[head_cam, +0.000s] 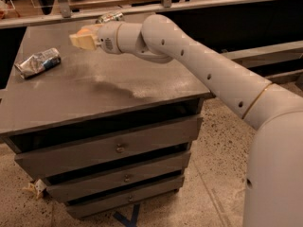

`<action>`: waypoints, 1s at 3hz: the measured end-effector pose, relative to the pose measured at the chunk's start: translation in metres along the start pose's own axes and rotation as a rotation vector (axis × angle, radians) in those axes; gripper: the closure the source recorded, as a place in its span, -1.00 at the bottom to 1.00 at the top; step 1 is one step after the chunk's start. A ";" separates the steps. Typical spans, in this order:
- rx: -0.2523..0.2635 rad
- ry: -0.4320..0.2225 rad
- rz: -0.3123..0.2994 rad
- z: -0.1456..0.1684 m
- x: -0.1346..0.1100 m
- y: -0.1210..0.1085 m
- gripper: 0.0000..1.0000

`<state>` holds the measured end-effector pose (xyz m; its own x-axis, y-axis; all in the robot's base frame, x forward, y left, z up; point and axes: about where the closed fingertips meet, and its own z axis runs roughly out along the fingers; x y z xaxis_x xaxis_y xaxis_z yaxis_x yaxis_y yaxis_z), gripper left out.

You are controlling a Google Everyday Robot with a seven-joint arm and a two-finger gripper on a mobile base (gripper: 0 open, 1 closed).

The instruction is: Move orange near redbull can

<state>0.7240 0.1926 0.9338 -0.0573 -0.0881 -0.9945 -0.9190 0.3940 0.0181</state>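
Observation:
The redbull can (38,63), crumpled silver and blue, lies on its side at the left of the grey cabinet top (118,79). My gripper (81,38) hovers above the back middle of the top, right of the redbull can and well apart from it. Its cream fingers (84,41) are closed around the orange (86,30), of which only a small orange patch shows at the top. The arm reaches in from the right.
A silver can with green and red markings (110,17) lies at the cabinet's back edge, just behind the gripper's wrist. The cabinet has three drawers (118,148) below. A railing and a shelf run behind it. The floor is speckled.

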 end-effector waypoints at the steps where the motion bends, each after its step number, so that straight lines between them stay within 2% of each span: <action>1: -0.052 -0.001 0.012 0.021 0.001 0.030 1.00; 2: -0.067 0.032 0.009 0.037 0.018 0.047 1.00; 3: -0.061 0.070 0.013 0.050 0.040 0.052 1.00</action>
<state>0.6931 0.2556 0.8901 -0.0947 -0.1478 -0.9845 -0.9400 0.3389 0.0395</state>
